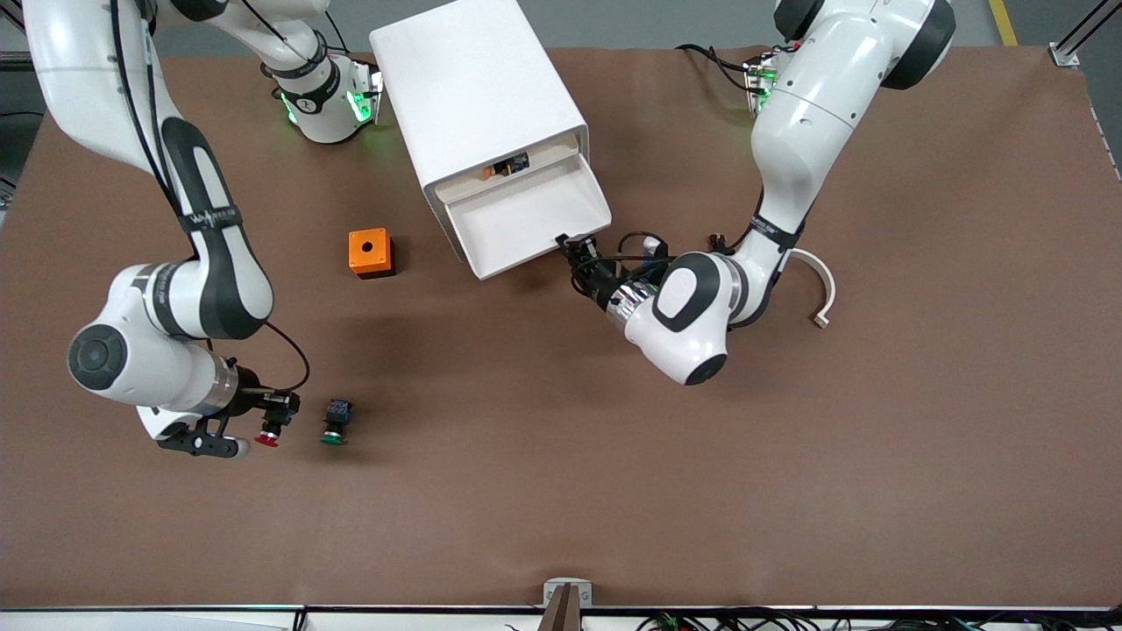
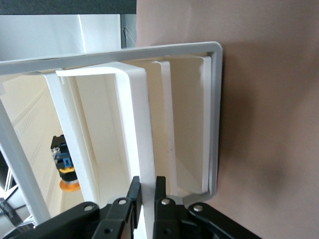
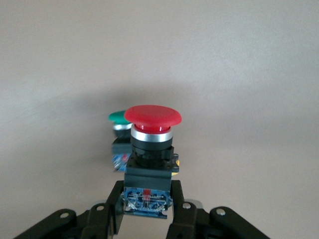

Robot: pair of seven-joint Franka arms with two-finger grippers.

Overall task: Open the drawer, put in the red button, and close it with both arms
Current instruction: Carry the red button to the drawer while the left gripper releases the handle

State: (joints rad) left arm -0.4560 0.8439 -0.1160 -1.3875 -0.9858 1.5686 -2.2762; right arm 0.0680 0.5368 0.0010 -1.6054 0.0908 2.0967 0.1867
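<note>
The drawer [image 1: 526, 219] stands pulled out of the white cabinet [image 1: 478, 96], its front edge toward the front camera, with bare brown table [image 1: 701, 491] all around it. No writing can be read. The left claw [image 1: 570, 248] is clamped on the drawer's front lip. The right claw [image 1: 279, 414] pinches the red button [image 1: 267, 436] by its body, just beside the green button [image 1: 335, 422]. An orange box [image 1: 370, 252] sits near the cabinet, toward the right arm's end.

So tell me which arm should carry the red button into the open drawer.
The right arm. Its right gripper is already shut on the red button, beside the green button. The left gripper is clamped on the drawer front, holding it open.
</note>
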